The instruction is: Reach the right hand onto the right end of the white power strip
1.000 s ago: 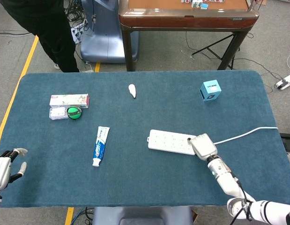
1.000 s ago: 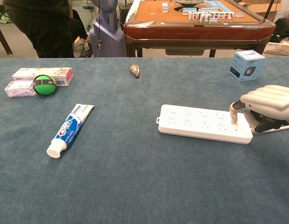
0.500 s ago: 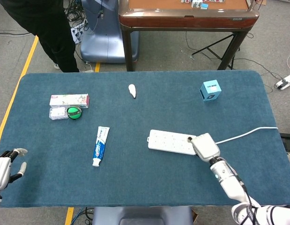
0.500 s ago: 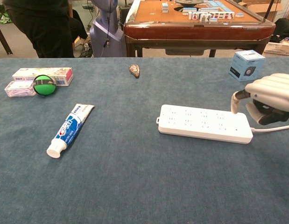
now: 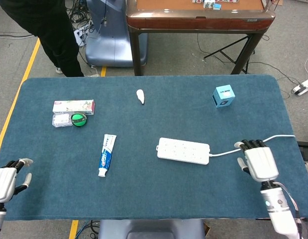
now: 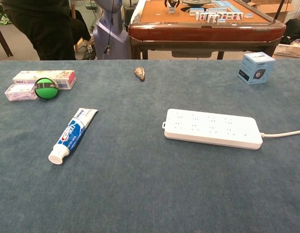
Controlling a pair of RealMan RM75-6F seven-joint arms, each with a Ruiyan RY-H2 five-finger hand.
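Note:
The white power strip (image 5: 183, 151) (image 6: 213, 128) lies flat on the blue table right of centre, its cable (image 5: 253, 145) running off to the right edge. My right hand (image 5: 258, 162) hovers near the right edge of the table, well to the right of the strip and apart from it, fingers spread and holding nothing. It shows only in the head view. My left hand (image 5: 7, 179) hovers at the front left corner, fingers apart and empty.
A toothpaste tube (image 5: 107, 154) lies left of the strip. A box, a clear case and a green disc (image 5: 78, 119) sit at the far left. A small shell-like object (image 5: 140, 96) and a blue cube box (image 5: 223, 95) lie further back. A wooden table (image 5: 198, 15) stands beyond.
My right hand has lifted off the strip's right end and drawn back to the right, leaving the chest view. The strip has not moved. The left hand is nearly unchanged.

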